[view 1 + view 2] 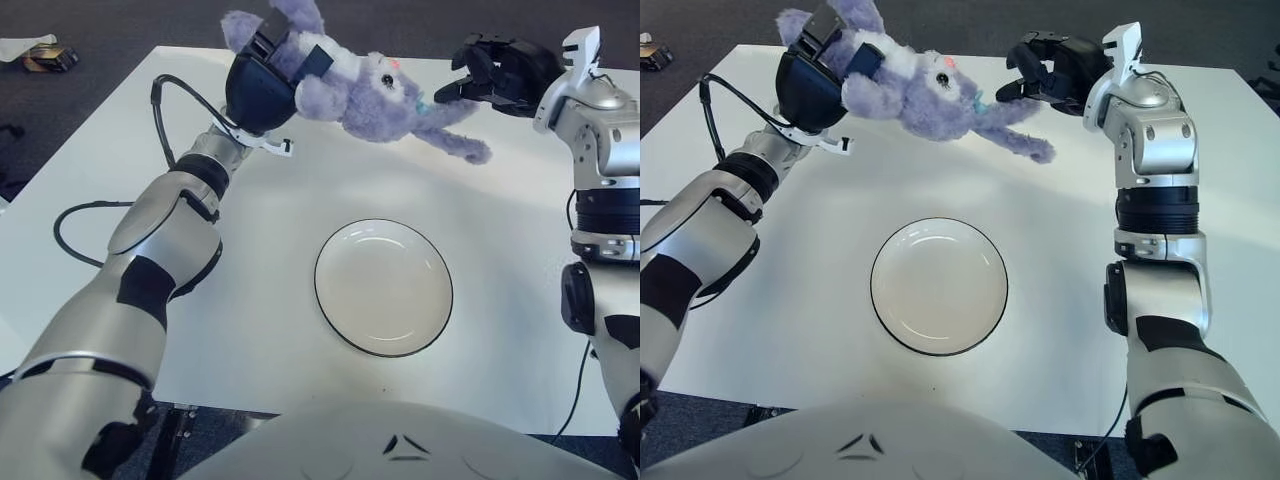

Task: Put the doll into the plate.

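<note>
An office or lab room: a plain white bench point(300, 200) stands on dark grey carpet point(100, 25), with cables point(75, 225) trailing across it.

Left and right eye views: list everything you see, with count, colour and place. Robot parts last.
Doll: one, purple plush, held up above the far part of the table, beyond the plate.
Plate: one, white with a dark rim, at the table's middle, nothing in it.
Table: one, white, filling most of the view.
Small items: on the dark floor at far left; too small to identify.
Left hand: dark, closed on the doll's left end.
Right hand: dark, beside the doll's right end, fingers apart from it, holding nothing.
</note>
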